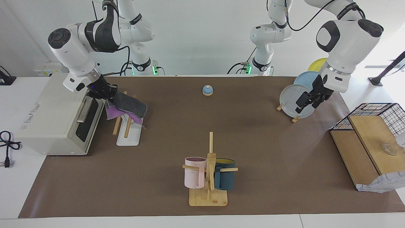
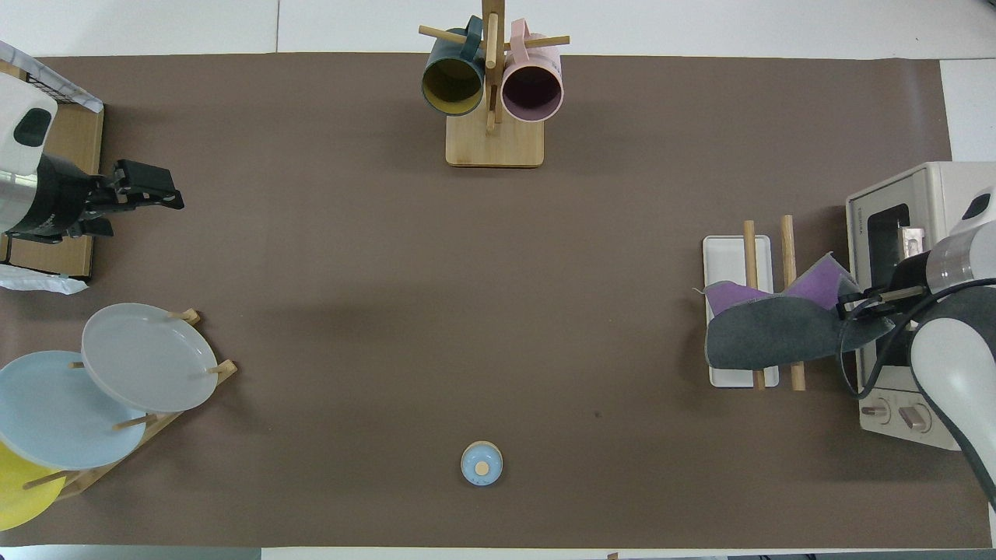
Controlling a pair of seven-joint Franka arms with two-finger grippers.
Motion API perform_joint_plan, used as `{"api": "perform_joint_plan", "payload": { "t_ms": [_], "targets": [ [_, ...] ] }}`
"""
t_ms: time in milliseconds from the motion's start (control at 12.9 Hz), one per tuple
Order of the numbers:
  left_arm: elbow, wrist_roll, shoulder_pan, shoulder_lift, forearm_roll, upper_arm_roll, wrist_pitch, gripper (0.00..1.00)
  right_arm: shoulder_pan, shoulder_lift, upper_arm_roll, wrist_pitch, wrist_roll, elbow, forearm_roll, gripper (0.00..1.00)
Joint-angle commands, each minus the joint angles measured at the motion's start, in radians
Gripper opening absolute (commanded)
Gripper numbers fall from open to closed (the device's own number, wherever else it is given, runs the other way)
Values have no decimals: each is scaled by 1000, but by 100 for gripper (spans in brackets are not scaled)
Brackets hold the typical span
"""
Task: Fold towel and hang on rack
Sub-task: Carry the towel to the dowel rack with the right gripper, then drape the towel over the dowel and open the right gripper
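Overhead view: right end effector (image 2: pixel 852 309) clamped on the towel (image 2: pixel 770 338), cloth draped across the rack (image 2: pixel 739 311) beneath it. Left end effector (image 1: pixel 305 102) spread wide, raised beside the wooden shelf.

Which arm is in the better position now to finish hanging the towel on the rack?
The right arm, probably. The right gripper is shut on the towel, which already drapes across the rack. The left gripper is open and waits beside the wooden shelf.
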Motion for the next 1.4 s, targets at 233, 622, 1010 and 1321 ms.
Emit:
{"api": "perform_joint_plan", "payload": {
  "t_ms": [233, 622, 1010, 1321],
  "targets": [
    [48, 167, -105, -4, 55, 92, -143, 100, -34, 1, 13, 148, -82, -29, -34, 0],
    [43, 153, -91, -20, 54, 89, -132, 100, -41, 20, 15, 159, 35, -43, -31, 0],
    [94, 155, -107, -10, 112, 83, -232, 100, -67, 20, 15, 157, 32, -47, -31, 0],
    [97, 161, -105, -15, 110, 83, -225, 100, -67, 23, 15, 146, 21, -37, -31, 100]
  ]
}}
